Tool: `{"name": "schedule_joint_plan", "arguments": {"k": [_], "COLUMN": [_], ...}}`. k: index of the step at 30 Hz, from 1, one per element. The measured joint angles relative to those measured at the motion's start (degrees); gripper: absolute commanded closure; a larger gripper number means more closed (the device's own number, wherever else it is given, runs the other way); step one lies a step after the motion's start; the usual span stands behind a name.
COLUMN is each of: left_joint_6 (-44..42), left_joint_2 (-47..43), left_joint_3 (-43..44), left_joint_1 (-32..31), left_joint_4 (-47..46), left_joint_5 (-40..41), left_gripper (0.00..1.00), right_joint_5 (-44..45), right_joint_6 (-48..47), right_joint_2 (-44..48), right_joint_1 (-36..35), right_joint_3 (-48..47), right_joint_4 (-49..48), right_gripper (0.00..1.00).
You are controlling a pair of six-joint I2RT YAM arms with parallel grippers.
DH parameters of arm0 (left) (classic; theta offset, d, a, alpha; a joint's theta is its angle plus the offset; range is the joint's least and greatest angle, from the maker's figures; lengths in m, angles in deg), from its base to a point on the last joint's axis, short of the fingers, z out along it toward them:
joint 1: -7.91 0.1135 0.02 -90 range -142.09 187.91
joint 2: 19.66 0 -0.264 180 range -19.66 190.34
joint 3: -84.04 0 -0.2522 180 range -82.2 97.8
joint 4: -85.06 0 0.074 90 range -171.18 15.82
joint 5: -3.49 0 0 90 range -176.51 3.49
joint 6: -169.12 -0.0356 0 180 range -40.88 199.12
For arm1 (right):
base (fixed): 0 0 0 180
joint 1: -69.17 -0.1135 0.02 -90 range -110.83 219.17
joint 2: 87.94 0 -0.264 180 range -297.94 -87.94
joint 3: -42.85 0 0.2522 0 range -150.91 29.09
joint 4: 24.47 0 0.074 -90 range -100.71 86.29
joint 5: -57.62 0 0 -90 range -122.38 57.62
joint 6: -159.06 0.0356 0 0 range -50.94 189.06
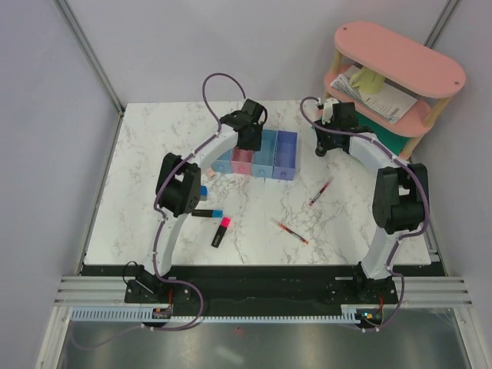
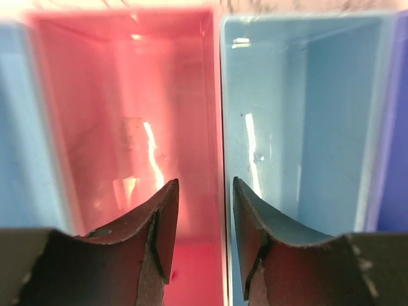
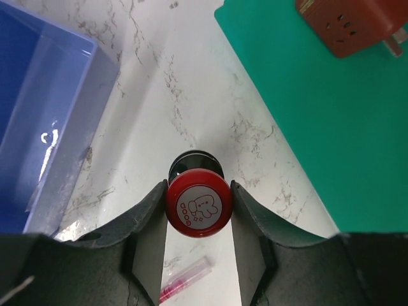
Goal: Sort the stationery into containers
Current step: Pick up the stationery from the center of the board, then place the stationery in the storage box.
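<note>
The four joined bins (image 1: 257, 157) stand at the table's middle back. My left gripper (image 2: 204, 217) is open and empty, over the wall between the pink bin (image 2: 127, 115) and a light blue bin (image 2: 306, 108). My right gripper (image 3: 197, 210) is shut on the black-red bottle (image 3: 197, 204), upright, right of the purple-blue bin (image 3: 38, 115). The blue-cap highlighter (image 1: 207, 213), the pink-cap highlighter (image 1: 221, 232) and two red pens (image 1: 290, 231) (image 1: 320, 192) lie on the table. A blue-white block (image 1: 204, 191) shows by the left arm. The eraser is not clearly visible.
A pink two-tier shelf (image 1: 400, 58) at the back right holds a yellow mug (image 1: 369, 79) and papers (image 1: 388, 100). A green mat (image 3: 331, 115) with a red-brown power block (image 3: 354, 25) lies right of the right gripper. One pen's end (image 3: 185, 280) lies beneath that gripper.
</note>
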Motion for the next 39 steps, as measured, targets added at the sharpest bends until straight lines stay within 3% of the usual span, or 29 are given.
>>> {"name": "schedule_joint_plan", "arguments": {"k": [5, 13, 25, 39], "left_joint_6": [-4.8, -13.7, -20.8, -22.7], "left_joint_2": [-7.7, -23.0, -30.1, -35.6], "left_joint_3": [-2.3, -19.0, -45.8, -52.7], "left_joint_1": [0.4, 2.9, 9.9, 10.3], "left_joint_4": [-0.2, -1.2, -2.8, -5.5], "left_joint_5": [0.8, 2.2, 1.7, -0.1], "left_gripper": [0.48, 0.38, 0.34, 0.33], "right_joint_5": [-0.4, -0.4, -0.5, -1.0], "right_joint_6": [0.0, -1.6, -3.1, -3.2], "right_joint_2": [2.9, 6.5, 3.7, -6.9], "right_joint_1": [-0.2, -3.9, -11.7, -12.5], "right_joint_3": [-2.3, -4.3, -14.3, -15.6], "right_joint_4": [2.0, 4.2, 6.2, 5.9], "right_gripper": [0.59, 0.59, 0.59, 0.59]}}
